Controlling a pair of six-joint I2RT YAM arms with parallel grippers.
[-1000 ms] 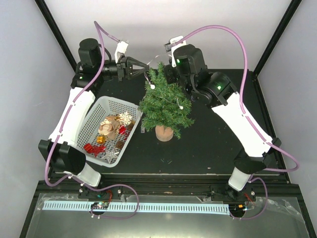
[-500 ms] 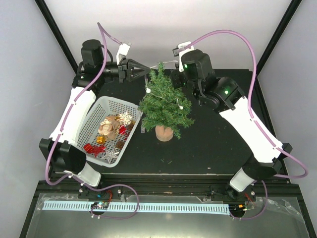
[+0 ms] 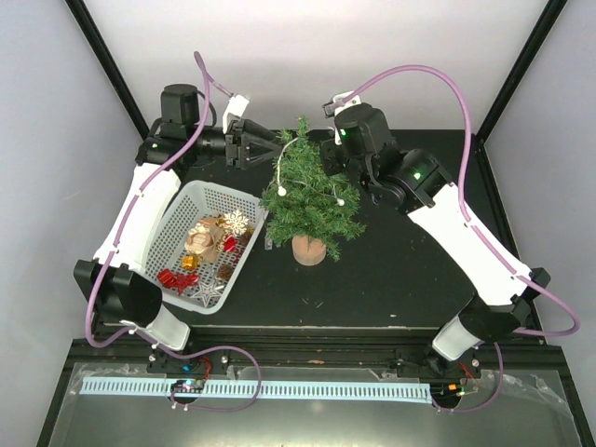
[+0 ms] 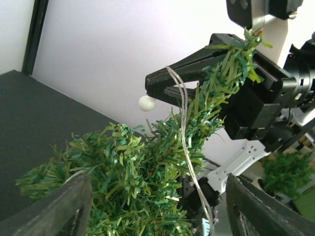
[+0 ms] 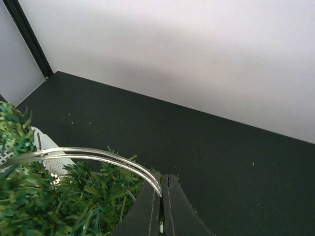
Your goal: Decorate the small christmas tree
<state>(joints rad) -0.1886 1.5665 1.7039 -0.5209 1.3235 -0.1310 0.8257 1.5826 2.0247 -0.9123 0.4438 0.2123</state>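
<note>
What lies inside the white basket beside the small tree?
The white basket holds piled ornaments: a white snowflake, a red bow, a silver star and a tan piece. What lies under the pile is covered.

Small christmas tree (image 4: 147,167), bushy green needle branches, tip leaning up and to the right. A thin silvery wire strand (image 4: 184,128) hangs down the tree's front from near the tip (a small white bead (image 4: 146,103) sits just left of the upper branches). Behind the tip is the black right gripper (image 4: 152,84), pointed fingers together, with the strand looped over them. The left gripper (image 4: 157,189) has its fingers (image 4: 64,206) spread wide, one on either side of the tree's lower branches. Black tabletop (image 4: 29,113) left of the tree.
</note>
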